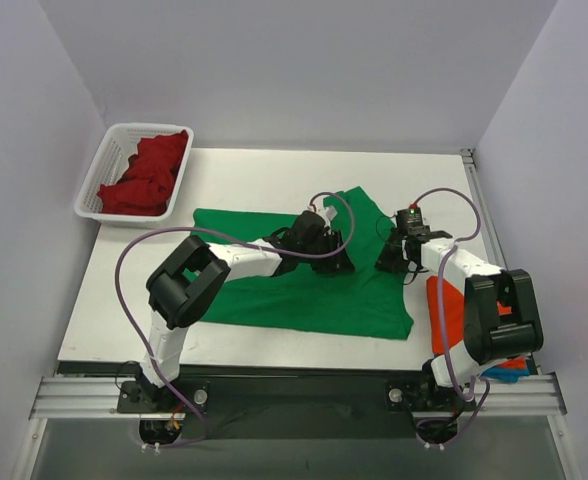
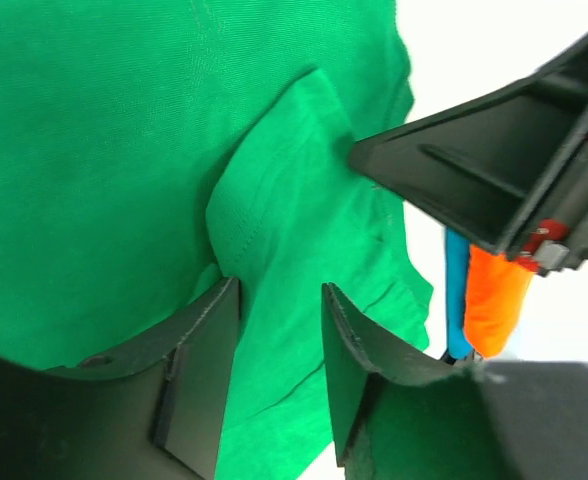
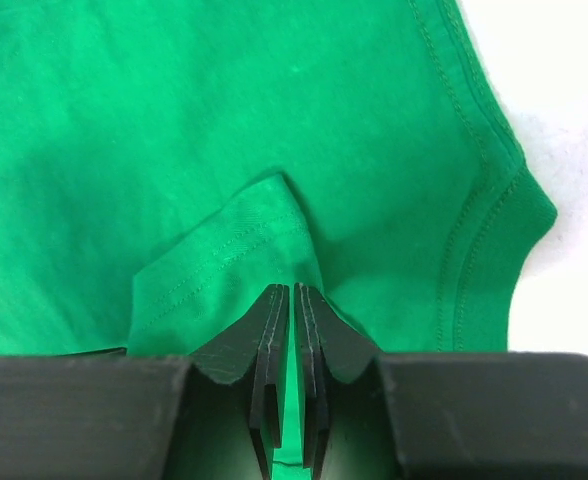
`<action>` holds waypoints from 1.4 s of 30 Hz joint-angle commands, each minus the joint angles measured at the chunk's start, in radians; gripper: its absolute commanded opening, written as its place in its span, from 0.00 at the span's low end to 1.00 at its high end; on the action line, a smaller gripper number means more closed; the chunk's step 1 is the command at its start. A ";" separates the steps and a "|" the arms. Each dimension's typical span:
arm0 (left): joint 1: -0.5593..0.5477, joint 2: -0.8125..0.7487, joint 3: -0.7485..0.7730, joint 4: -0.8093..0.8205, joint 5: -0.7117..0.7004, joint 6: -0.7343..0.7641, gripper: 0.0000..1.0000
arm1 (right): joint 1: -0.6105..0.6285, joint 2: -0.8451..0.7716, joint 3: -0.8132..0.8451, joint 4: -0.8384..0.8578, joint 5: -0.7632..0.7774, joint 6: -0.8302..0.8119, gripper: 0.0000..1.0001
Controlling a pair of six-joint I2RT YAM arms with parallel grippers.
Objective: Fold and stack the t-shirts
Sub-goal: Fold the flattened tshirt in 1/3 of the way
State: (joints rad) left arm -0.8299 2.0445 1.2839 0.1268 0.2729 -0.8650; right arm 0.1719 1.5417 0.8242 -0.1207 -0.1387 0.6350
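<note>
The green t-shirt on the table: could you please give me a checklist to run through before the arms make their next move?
1. Right claw clamped on the green t-shirt: ok, shut on a raised fold of cloth.
2. Left claw clamped too: not ok, its jaws stand apart with cloth between them.
3. Rest of the shirt spread flat on the table: ok.
4. Each claw takes one layer only: cannot tell.
5. Orange t-shirt free of the green one: ok, there is bare table between them.
6. Dark red t-shirts out of the way: ok, in the basket.
</note>
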 commanded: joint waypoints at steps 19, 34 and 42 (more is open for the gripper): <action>-0.067 -0.018 -0.043 0.131 0.109 0.044 0.42 | 0.005 -0.152 -0.106 -0.004 -0.004 0.000 0.09; -0.104 -0.066 -0.037 0.025 0.084 0.170 0.45 | 0.006 -0.278 -0.143 -0.043 0.042 0.005 0.12; -0.058 -0.187 -0.072 -0.067 -0.125 0.170 0.45 | 0.031 -0.200 -0.062 -0.039 -0.001 0.006 0.23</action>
State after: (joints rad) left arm -0.9249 1.9732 1.2163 0.1040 0.2890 -0.7101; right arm 0.1886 1.3251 0.7136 -0.1383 -0.1345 0.6353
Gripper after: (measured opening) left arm 0.454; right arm 0.226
